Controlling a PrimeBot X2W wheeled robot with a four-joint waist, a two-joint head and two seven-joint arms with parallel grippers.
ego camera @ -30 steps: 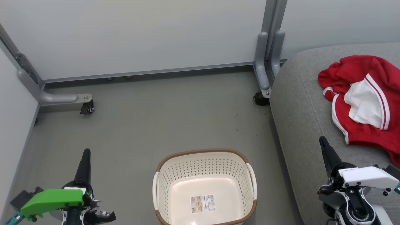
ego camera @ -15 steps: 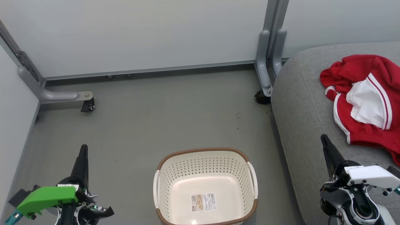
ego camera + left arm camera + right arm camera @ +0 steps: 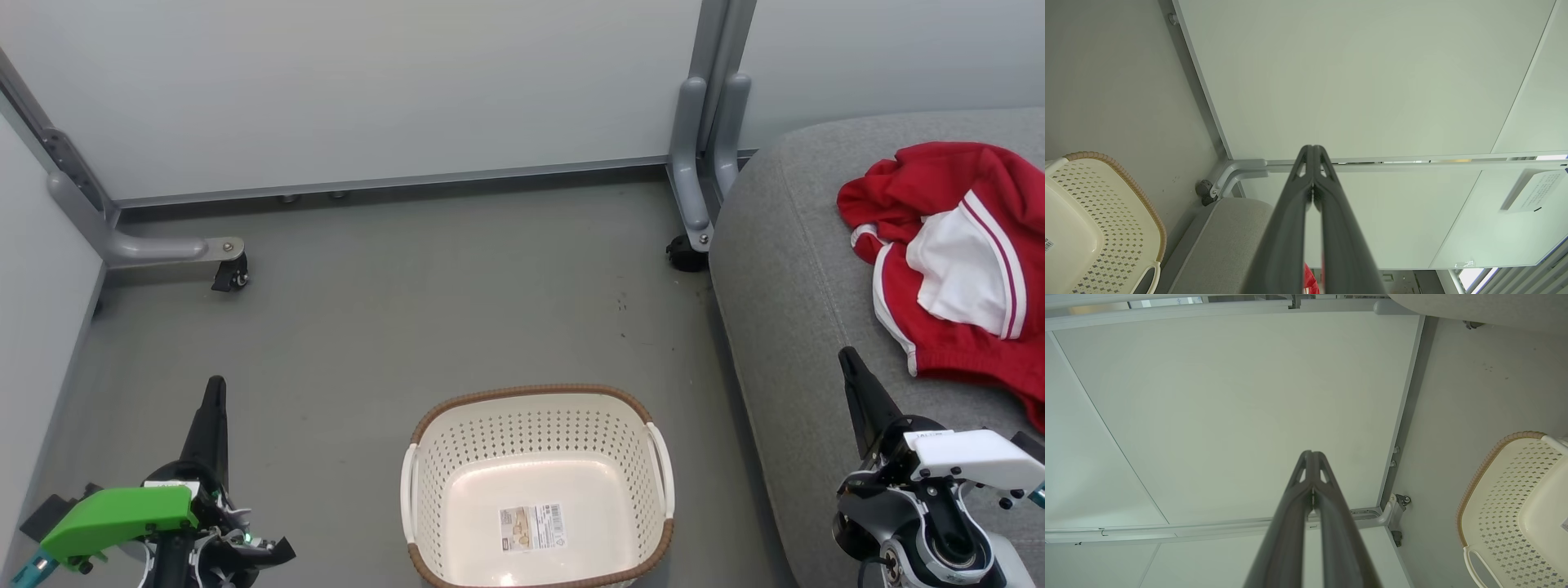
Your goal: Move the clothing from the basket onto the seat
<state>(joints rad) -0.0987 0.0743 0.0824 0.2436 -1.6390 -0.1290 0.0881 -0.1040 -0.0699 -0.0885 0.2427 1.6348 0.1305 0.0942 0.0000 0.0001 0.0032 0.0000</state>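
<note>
Head view: your basket [image 3: 490,441] holds nothing; clothing [image 3: 947,261] lies heaped on the seat [image 3: 784,327]. Left gripper [image 3: 214,390] and right gripper [image 3: 846,358], fingers together and empty, rest aside, the job apparently done.

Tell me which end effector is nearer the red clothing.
Right. The right end effector is by the seat, just short of the clothing; the left end effector is across the floor, beyond the basket.

Glossy plastic basket [image 3: 490,441], matt cloth seat [image 3: 784,327]
</note>
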